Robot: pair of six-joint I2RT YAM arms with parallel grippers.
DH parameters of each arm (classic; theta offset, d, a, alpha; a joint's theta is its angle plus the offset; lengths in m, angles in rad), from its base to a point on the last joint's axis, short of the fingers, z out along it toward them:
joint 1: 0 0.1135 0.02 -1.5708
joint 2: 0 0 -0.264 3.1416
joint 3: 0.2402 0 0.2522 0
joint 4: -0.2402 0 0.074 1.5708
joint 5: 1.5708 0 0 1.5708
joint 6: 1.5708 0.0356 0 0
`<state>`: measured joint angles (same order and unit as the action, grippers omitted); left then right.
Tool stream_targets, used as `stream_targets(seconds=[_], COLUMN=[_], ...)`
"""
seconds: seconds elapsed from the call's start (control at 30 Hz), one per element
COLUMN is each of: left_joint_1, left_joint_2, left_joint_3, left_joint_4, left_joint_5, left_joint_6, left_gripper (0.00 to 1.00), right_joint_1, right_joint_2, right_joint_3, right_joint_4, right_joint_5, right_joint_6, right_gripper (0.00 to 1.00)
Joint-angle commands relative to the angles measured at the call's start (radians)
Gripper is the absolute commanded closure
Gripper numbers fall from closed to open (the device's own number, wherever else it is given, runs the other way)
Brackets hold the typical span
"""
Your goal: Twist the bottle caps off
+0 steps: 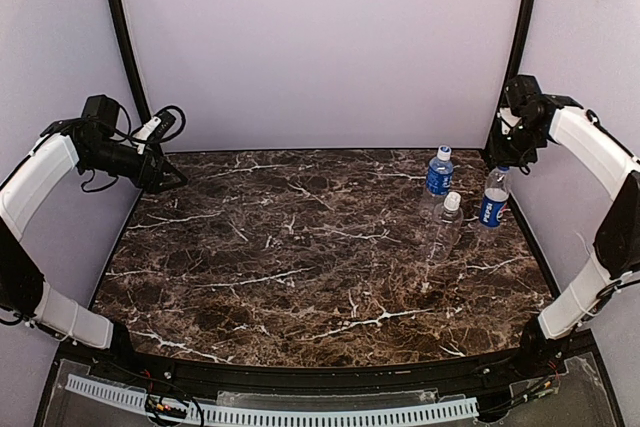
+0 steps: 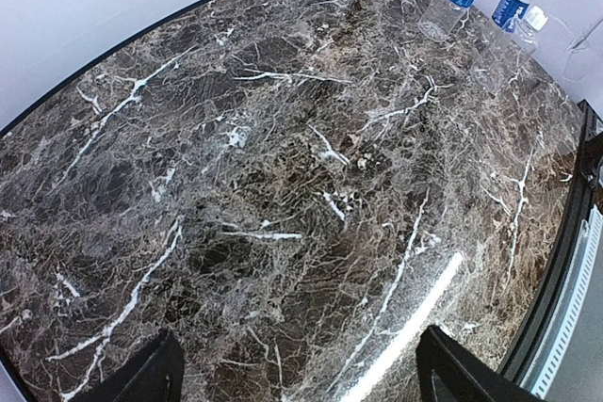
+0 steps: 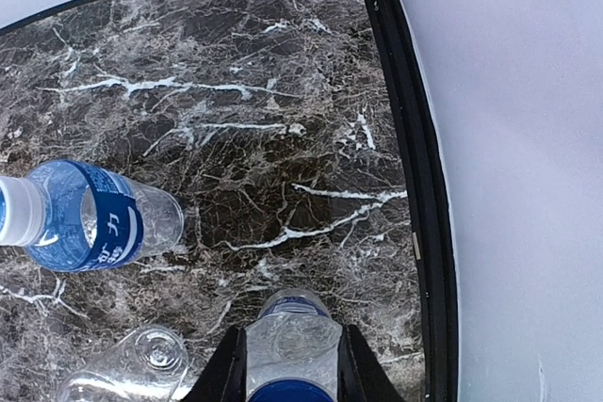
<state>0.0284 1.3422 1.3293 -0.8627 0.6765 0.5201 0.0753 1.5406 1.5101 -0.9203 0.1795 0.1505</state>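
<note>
The bottle (image 3: 294, 350) closest to you sits under your right gripper (image 3: 294, 331), whose fingers grip its top. Your left gripper (image 2: 297, 336) is apart, far away. All three bottles (image 1: 439, 179) stand at the far right of the desk (image 1: 300, 247). Every cap (image 1: 452, 201) looks on, so nothing is unscrewed yet.

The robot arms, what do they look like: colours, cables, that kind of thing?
Both arms have white shell links and black joints. The left arm carries looping black cables beside the black left tool. The right arm ends in a matching black right tool. The fingers are plain black wedges.
</note>
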Motion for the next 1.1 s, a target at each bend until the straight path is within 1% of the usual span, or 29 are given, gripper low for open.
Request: stream_targets(seconds=[0.0,0.17,0.2,0.3,0.37,0.4,0.53,0.57,0.63,0.67,0.7,0.73,0.8,0.83,0.87,0.9,0.97,1.07], left_joint_1=[-0.008,-0.019,-0.021,-0.074,-0.110,-0.124,-0.210,-0.249,-0.327,-0.382,-0.407,-0.440,-0.452,-0.452,-0.454,-0.455,-0.468,-0.518], left_joint_2=[-0.019,-0.007,-0.004,0.024,0.045,0.051,0.065,0.053,0.027,0.010,0.006,0.004,0.027,0.041,0.072,0.085,0.099,0.061], left_joint_3=[0.024,0.067,0.075,0.153,0.218,0.262,0.341,0.345,0.351,0.352,0.351,0.344,0.322,0.320,0.330,0.343,0.343,0.314], left_joint_4=[-0.023,-0.046,-0.058,-0.107,-0.156,-0.182,-0.210,-0.207,-0.188,-0.162,-0.142,-0.085,0.022,0.037,0.028,0.015,0.036,0.087], left_joint_5=[0.025,0.028,0.027,0.001,-0.032,-0.045,-0.131,-0.153,-0.232,-0.292,-0.316,-0.350,-0.352,-0.342,-0.291,-0.259,-0.181,-0.189], left_joint_6=[0.015,0.016,0.019,0.036,0.057,0.069,0.084,0.093,0.162,0.175,0.184,0.175,0.120,0.113,0.109,0.081,0.043,0.098], left_gripper=[0.14,0.15,0.15,0.16,0.16,0.16,0.16,0.15,0.12,0.09,0.08,0.04,0.02,0.02,0.01,0.01,0.01,0.01], right_joint_1=[-0.001,0.043,0.068,0.172,0.247,0.287,0.458,0.493,0.560,0.586,0.606,0.617,0.622,0.624,0.625,0.626,0.626,0.637], right_joint_2=[-0.023,-0.043,-0.046,-0.035,-0.016,-0.012,-0.003,0.010,0.049,0.074,0.103,0.131,0.159,0.154,0.146,0.143,0.169,0.211], right_joint_3=[0.047,0.207,0.253,0.423,0.515,0.539,0.530,0.529,0.533,0.539,0.559,0.591,0.612,0.583,0.539,0.506,0.495,0.495], right_joint_4=[-0.032,-0.079,-0.084,-0.082,-0.057,-0.014,0.229,0.281,0.370,0.402,0.407,0.389,0.376,0.407,0.455,0.495,0.516,0.544], right_joint_5=[-0.008,0.026,0.034,0.026,-0.032,-0.079,-0.294,-0.343,-0.419,-0.450,-0.464,-0.436,-0.389,-0.377,-0.396,-0.446,-0.546,-0.639], right_joint_6=[0.001,-0.003,-0.004,-0.015,-0.012,-0.006,0.018,0.027,0.047,0.058,0.067,0.085,0.095,0.100,0.106,0.119,0.158,0.211], right_gripper=[1.00,1.00,1.00,1.00,1.00,1.00,1.00,1.00,1.00,1.00,1.00,1.00,1.00,1.00,1.00,1.00,1.00,1.00])
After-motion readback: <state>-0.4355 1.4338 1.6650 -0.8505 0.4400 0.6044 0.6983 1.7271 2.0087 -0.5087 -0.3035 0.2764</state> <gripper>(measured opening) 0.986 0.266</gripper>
